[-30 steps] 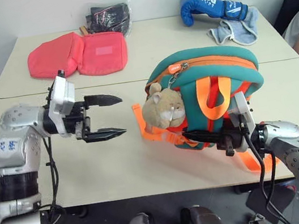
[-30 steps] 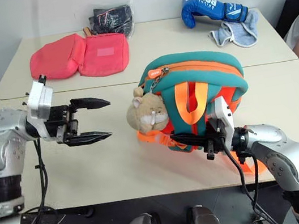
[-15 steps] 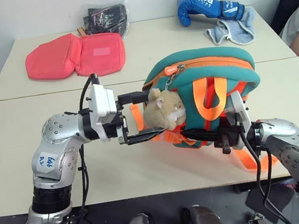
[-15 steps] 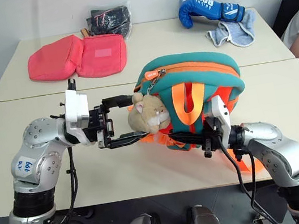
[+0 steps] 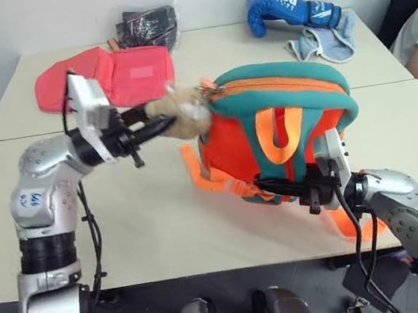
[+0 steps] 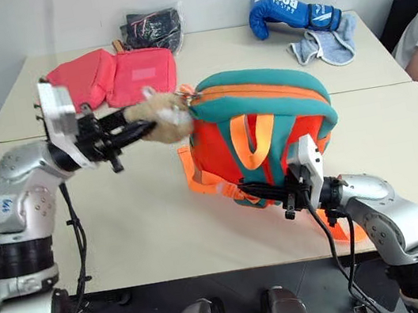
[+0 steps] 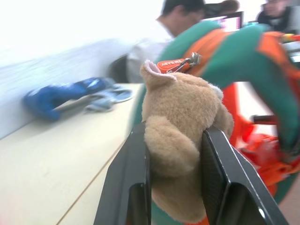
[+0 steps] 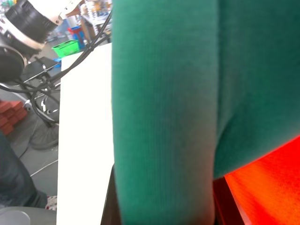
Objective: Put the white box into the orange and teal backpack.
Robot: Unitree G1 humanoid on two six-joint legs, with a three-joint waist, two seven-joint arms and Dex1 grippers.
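The backpack is seen standing on the front table, near its right side, with its orange panel and looped straps turned toward the camera. The plush hamster attached to its front is stretched out to the left, level with the bag's top, and is clamped between the two black fingers of the left gripper; in the left wrist view the toy is squeezed between the fingers, with an orange zipper tab just behind it. The right gripper is pressed against the lower front of the backpack, its jaws closed on a teal strap, as the right wrist view shows. The white box cannot be found anywhere in these views.

On the far table a pink-red pouch, a dark bundle, a blue boxing glove and a grey cloth are laid.
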